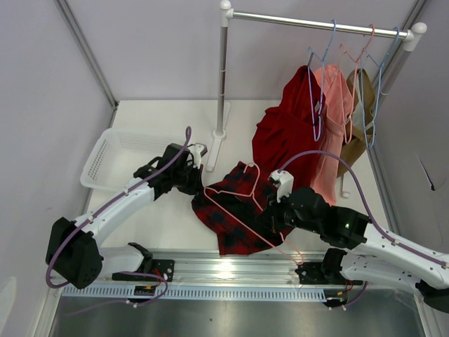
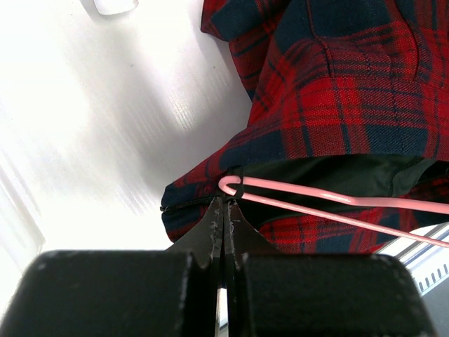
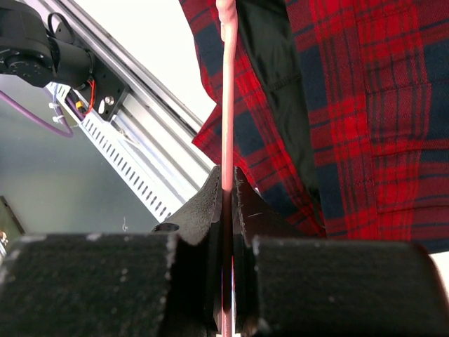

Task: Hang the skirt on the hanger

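Note:
The red-and-black plaid skirt (image 1: 235, 214) lies crumpled on the white table between my arms. The pale-pink wire hanger (image 1: 231, 191) lies across it, partly inside the waist. My left gripper (image 1: 198, 184) is at the skirt's left edge. In the left wrist view it (image 2: 226, 203) is shut on a thin black loop at the waist of the skirt (image 2: 337, 91), and the loop goes round the hanger's end (image 2: 316, 193). My right gripper (image 1: 277, 217) is shut on the hanger's wire (image 3: 226, 84) beside the skirt (image 3: 365, 105); its tips (image 3: 228, 172) pinch the wire.
A white basket (image 1: 116, 158) stands at the left. A clothes rack (image 1: 223, 77) stands behind, holding a plain red garment (image 1: 287, 133), a salmon-pink one (image 1: 335, 119) and blue wire hangers (image 1: 375, 84). A metal rail (image 1: 231, 270) runs along the near edge.

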You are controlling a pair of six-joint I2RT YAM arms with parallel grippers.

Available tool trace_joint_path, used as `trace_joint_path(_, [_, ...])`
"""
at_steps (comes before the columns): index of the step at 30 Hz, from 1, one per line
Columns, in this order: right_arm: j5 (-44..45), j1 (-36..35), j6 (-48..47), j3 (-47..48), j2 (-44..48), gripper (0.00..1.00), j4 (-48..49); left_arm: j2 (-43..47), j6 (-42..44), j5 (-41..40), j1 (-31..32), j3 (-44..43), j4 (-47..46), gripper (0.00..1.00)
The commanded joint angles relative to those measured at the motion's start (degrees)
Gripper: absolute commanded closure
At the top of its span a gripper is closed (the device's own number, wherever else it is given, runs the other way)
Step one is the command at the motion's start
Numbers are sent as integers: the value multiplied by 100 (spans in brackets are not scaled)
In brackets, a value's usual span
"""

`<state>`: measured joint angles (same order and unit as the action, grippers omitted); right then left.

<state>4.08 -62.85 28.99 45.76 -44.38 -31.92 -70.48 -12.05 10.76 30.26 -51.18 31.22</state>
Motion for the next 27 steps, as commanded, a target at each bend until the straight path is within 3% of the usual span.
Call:
trace_joint_path(1, [58,-34,-131,-23,0,100,388,104,-69,75,15,-191,-2,100])
trace_joint_path(20, [225,-34,-333,-5,-203,100,634,131,-51,101,103,-270,138,100])
trace_joint_path(27, [-82,-34,-385,-181,-369,100,1012,131,-122,-74,147,-366,147,100])
